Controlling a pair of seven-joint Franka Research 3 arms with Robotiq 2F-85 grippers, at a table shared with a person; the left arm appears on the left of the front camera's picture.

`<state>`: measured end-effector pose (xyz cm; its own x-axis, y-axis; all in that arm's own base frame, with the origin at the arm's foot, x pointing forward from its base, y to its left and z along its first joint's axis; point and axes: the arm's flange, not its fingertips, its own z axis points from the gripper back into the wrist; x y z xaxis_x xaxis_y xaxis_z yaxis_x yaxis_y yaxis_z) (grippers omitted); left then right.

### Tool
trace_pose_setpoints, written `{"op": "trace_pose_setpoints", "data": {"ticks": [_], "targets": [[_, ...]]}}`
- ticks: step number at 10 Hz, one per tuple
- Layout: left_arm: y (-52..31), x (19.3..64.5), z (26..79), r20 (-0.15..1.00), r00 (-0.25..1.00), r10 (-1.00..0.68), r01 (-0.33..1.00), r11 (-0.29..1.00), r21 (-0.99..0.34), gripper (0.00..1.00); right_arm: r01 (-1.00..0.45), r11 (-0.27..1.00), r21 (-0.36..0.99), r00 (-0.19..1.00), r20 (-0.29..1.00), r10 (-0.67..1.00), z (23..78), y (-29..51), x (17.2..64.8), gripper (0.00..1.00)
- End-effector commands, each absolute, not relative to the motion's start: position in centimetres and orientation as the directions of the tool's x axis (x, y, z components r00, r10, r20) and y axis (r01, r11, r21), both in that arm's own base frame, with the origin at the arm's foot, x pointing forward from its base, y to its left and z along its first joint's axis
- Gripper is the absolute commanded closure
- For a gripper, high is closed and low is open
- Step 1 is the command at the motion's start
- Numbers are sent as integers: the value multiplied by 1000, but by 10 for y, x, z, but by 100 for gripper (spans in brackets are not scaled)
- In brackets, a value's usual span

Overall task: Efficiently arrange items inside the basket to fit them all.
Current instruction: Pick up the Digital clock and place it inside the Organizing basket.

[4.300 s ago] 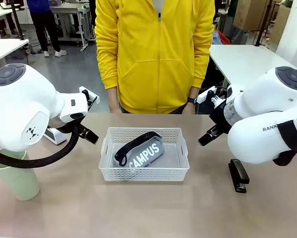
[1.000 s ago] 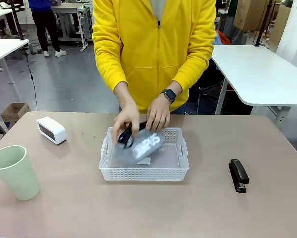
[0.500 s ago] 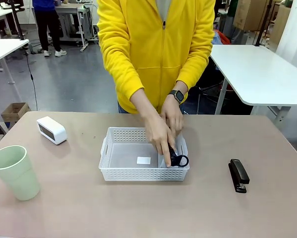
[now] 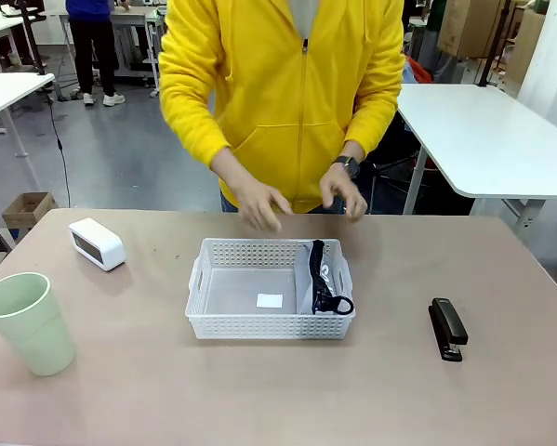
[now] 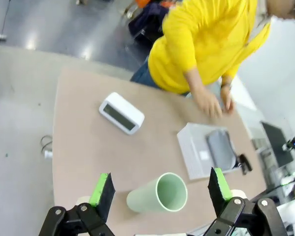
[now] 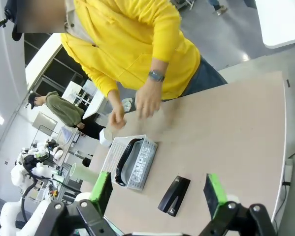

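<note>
Both left gripper (image 5: 160, 176) and right gripper (image 6: 158, 176) gape; soft pouch (image 4: 311, 279) edgewise in latticed basket (image 4: 259, 325).

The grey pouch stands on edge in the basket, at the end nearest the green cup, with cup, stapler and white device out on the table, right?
Not quite: the front view shows the pouch on edge at the basket end nearest the stapler, not the green cup. The cup, stapler and white device are indeed out on the table.
</note>
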<state>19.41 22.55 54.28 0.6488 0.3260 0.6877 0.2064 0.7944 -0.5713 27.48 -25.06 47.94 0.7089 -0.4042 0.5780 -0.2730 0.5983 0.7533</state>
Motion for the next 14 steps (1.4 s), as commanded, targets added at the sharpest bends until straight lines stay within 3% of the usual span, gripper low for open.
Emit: {"op": "trace_pose_setpoints", "data": {"ticks": [1,3,6,9,14], "targets": [[200,250,567,560,818,132,173,872,-457,0,-298,605,738,692,604,-395,481,-252,276,0],[169,317,564,390,921,3,163,906,-391,0,-298,605,738,692,604,-395,481,-252,276,0],[125,391,531,216,973,-80,140,950,-280,0,-298,605,738,692,604,-395,481,-252,276,0],[87,446,475,160,985,-70,98,980,-176,0,-298,605,738,692,604,-395,481,-252,276,0],[46,492,419,95,974,-207,218,969,-119,0,-298,605,738,692,604,-395,481,-252,276,0]]}}
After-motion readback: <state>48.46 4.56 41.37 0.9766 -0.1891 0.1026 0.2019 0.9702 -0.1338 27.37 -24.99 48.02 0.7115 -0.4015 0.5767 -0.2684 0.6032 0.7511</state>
